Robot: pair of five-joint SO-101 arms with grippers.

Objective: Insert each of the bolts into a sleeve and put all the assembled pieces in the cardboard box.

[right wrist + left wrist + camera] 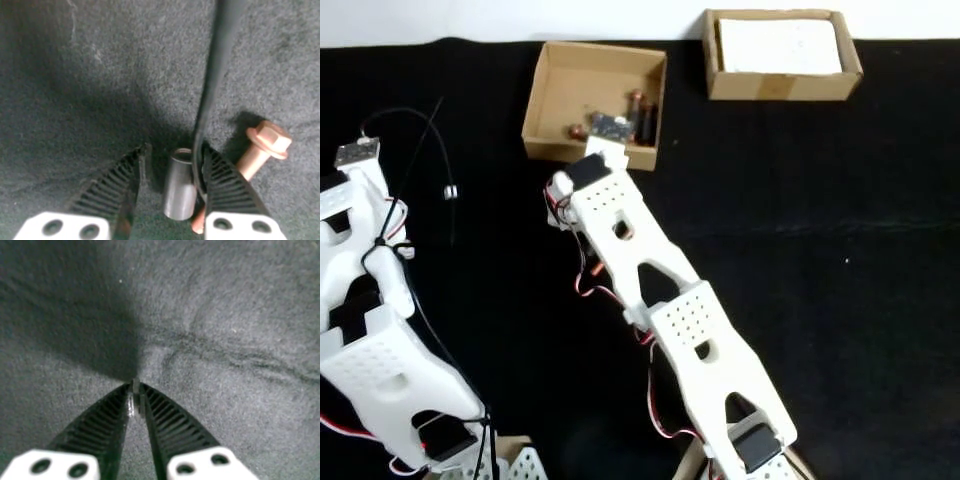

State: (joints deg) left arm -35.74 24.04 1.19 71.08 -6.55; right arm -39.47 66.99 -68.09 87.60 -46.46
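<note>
In the right wrist view, the right claw [175,149] is partly open and stands low over the black table [75,75], with one finger on each side of a grey sleeve [180,187]. The sleeve lies on its side in the lower centre of the frame, its hollow end towards the top of the picture. There is a clear gap to one finger and the other finger is just beside it, so nothing is clamped. I judge that the claw is placed like this in order to close on the sleeve and hold it steady, with the hole free for a bolt.

A copper-coloured bolt [262,147] with a flanged hex head lies tilted at the lower right, just beside the sleeve, and is probably its partner. A black cable [215,75] runs down from the top of the frame to that same finger, and it could get caught in the grip.

In the left wrist view, the left claw [136,387] has its tips together at the lower centre, over bare table. I see nothing held in it, and it seems idle to me.

In the high view, the cardboard box [580,80] is at the upper centre. Several copper-coloured pieces [640,115] lie in its lower right corner, so part of the task looks done. The right arm [620,230] stretches up to the near edge of this box.
</note>
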